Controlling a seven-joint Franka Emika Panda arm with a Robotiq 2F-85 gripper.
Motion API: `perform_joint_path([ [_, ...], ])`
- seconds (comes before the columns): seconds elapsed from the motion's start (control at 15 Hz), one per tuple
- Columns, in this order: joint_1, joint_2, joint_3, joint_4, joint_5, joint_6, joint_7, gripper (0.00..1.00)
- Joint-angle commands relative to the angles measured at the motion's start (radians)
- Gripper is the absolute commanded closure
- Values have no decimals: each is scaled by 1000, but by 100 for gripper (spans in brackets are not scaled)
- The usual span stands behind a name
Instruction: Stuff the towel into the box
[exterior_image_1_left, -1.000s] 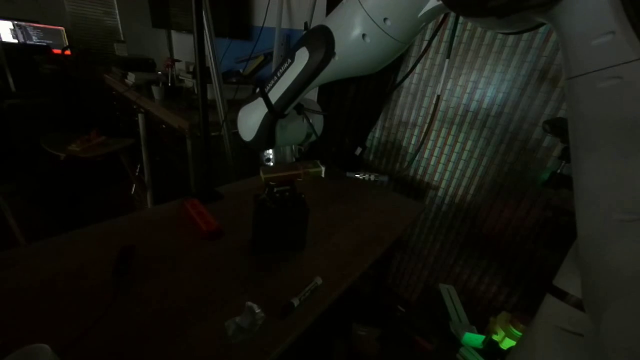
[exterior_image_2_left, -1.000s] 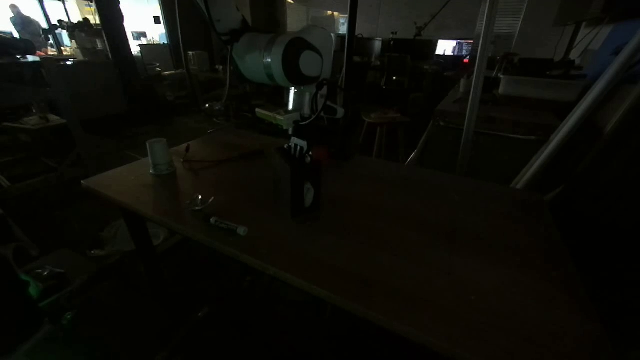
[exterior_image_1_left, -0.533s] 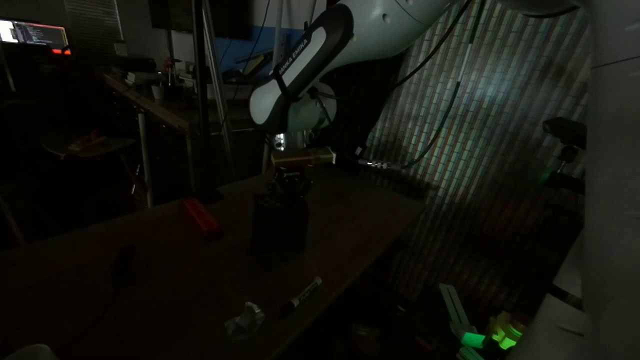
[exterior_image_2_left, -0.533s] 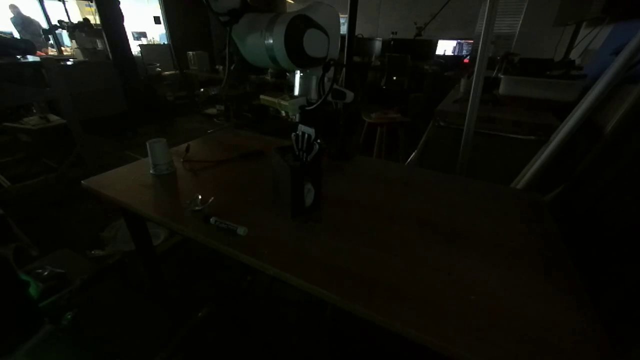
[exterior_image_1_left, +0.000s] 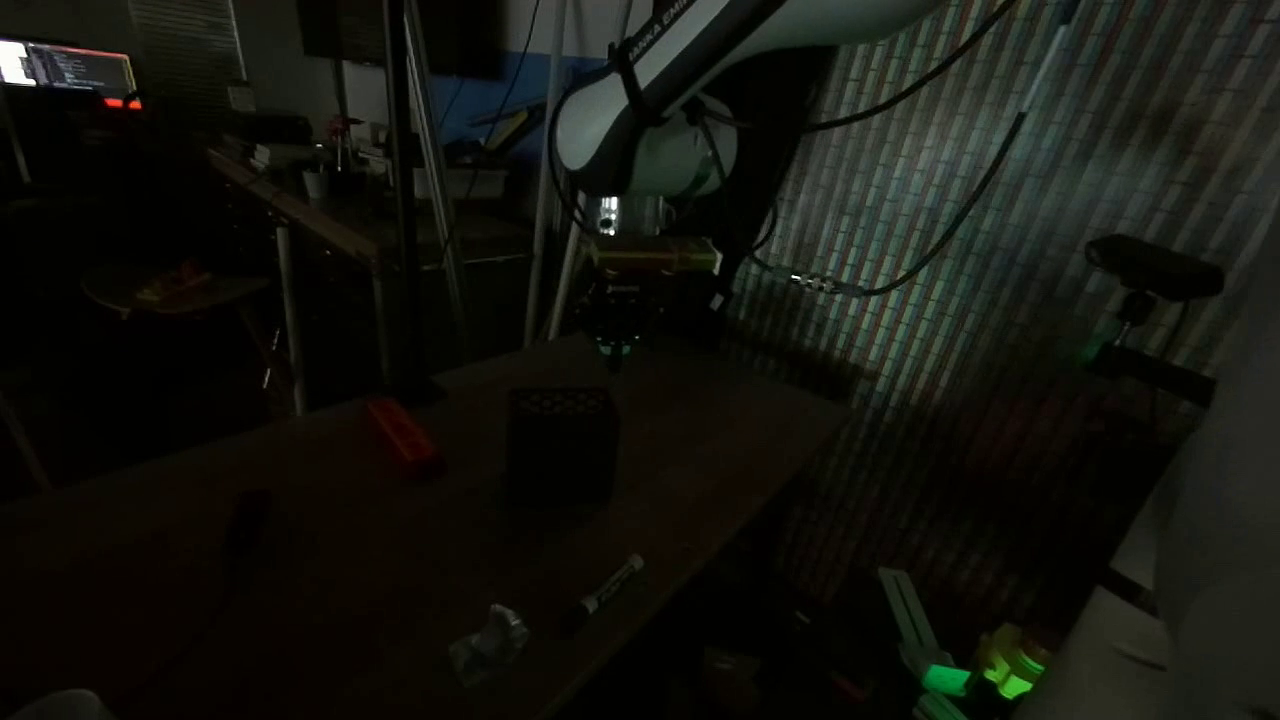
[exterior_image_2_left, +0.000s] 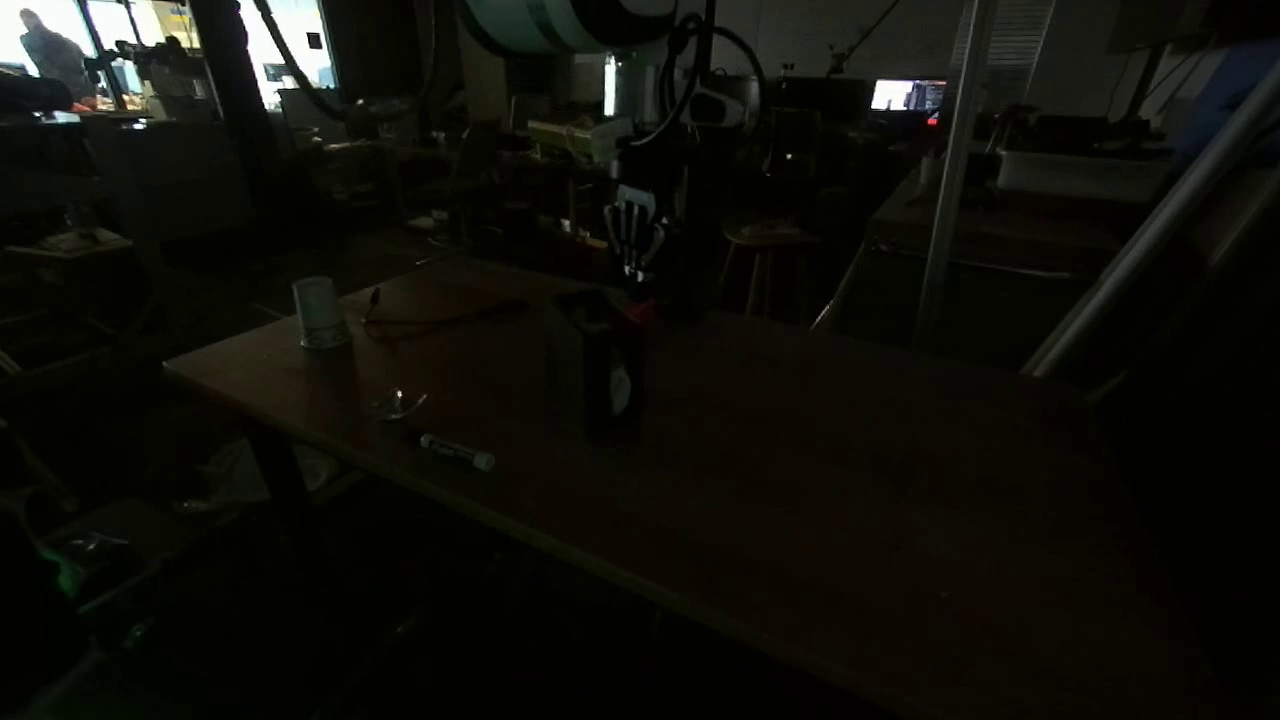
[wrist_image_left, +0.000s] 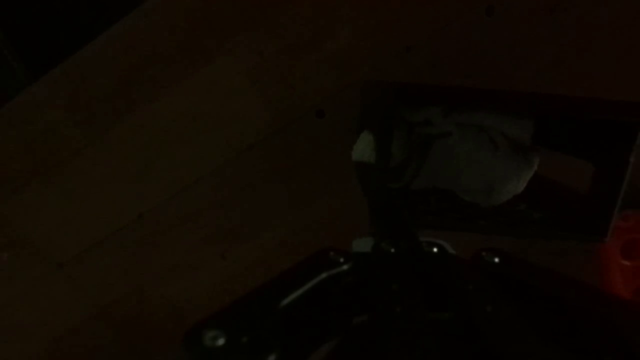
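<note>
One pale, crumpled cloth towel (wrist_image_left: 477, 162) sat in the black, straight-sided box (exterior_image_1_left: 563, 455), likely bunched to fit; the dark metal hand (exterior_image_1_left: 614, 360) hung higher, squeezed tight on nothing.

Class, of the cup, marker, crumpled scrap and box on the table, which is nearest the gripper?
The dark box with the towel inside: the gripper hangs near its open top; the cup, marker and crumpled scrap are farther away.

dim indoors | windows (exterior_image_2_left: 306, 18): bright | monitor (exterior_image_1_left: 75, 70): lit | stool (exterior_image_2_left: 765, 238): beyond wooden table (exterior_image_2_left: 820, 500) | curtain (exterior_image_1_left: 1050, 250): brick-patterned
</note>
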Motion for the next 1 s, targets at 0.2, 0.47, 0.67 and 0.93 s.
perform_joint_path([
  [0.2,-14,-119,4,-79,16,-1,-10,95],
  [0.47,-16,-163,6,-121,17,5,-11,73],
  [0.67,-16,-162,6,-125,17,14,-11,73],
  [0.93,-16,-162,6,-126,17,15,-11,73],
])
